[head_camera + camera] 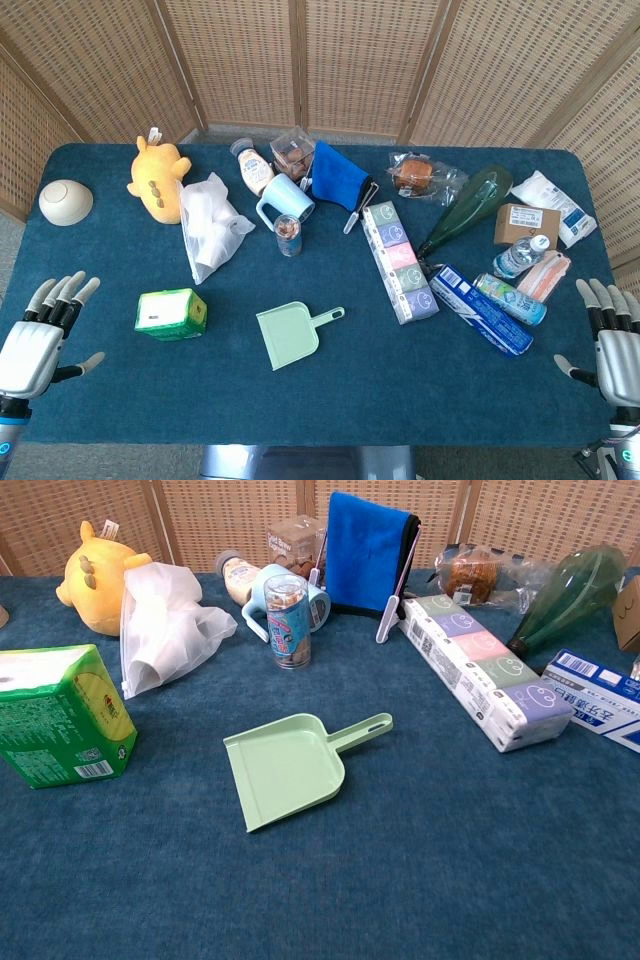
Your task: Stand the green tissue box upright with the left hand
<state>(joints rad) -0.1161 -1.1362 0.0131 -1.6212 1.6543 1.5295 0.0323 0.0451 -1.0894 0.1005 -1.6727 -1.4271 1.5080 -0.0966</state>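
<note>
The green tissue box (171, 314) lies on the blue table at the front left; in the chest view the green tissue box (62, 717) shows at the left edge, its white top panel facing up and left. My left hand (38, 338) hovers at the table's left front edge, fingers spread, holding nothing, about a hand's width left of the box. My right hand (612, 338) hangs at the right front edge, fingers apart and empty. Neither hand shows in the chest view.
A pale green dustpan (292, 333) lies right of the box. Behind the box are a white plastic bag (208, 226), a yellow plush toy (157, 177) and a white bowl (66, 201). Cups, a blue cloth (336, 175), a tissue pack strip (400, 261) and bottles crowd the middle and right.
</note>
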